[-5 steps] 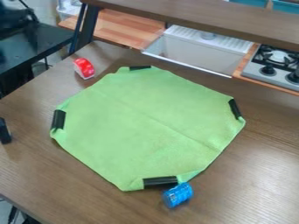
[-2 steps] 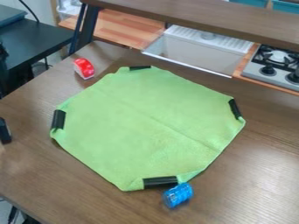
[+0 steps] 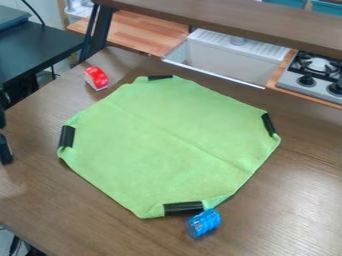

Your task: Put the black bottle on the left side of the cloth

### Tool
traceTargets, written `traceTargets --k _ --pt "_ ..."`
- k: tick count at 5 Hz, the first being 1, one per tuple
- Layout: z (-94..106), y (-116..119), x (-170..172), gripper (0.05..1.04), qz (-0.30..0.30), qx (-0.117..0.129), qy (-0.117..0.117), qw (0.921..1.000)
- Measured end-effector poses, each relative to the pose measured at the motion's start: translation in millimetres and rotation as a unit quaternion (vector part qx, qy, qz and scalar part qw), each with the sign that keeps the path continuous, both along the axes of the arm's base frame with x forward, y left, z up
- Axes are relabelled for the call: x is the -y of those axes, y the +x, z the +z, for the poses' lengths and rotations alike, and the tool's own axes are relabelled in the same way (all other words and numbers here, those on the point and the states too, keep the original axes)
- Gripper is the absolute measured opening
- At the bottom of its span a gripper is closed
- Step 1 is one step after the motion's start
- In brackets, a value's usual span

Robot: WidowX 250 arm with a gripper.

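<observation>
A thin dark part of the gripper (image 3: 2, 116) is at the far left edge of the camera view, cut off by it, just above a small black object. That black object (image 3: 5, 150), which looks like the black bottle, sits on the wooden table near the left edge, partly cut off. Whether gripper and object touch, I cannot tell. The green cloth (image 3: 167, 145) lies spread over the middle of the table, with black strips along several of its folded corners.
A blue can-like object (image 3: 203, 223) lies by the cloth's front corner. A red and white item (image 3: 96, 78) is beyond its upper left side. Behind the wooden table (image 3: 294, 200) are a white sink (image 3: 227, 62), a stove (image 3: 314, 77) and a raised shelf (image 3: 234, 20).
The dark arm has moved out of the upper left, and a part of it is now lower down at the left edge. The black object, cloth, blue and red items have stayed put.
</observation>
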State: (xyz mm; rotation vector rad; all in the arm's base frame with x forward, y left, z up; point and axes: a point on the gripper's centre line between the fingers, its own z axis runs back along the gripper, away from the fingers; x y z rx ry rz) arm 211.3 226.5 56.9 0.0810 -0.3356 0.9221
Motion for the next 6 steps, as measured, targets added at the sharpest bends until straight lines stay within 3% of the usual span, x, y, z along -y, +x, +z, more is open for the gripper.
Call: traceTargets --k 1,3,4,5,6 --pt "-14.7 -4.2 16.0 1.001 -0.009 -0.011 0.022 0.9997" --pt "-26.8 5.4 31.5 0.957 -0.005 0.008 0.049 0.9988" --pt "-30.0 13.0 37.3 0.697 -0.001 0.019 0.042 0.9989" --pt "-28.2 20.5 41.6 0.373 -0.003 0.020 0.039 0.9990" --pt "-21.2 33.6 46.5 0.319 0.002 0.025 0.029 0.9992"
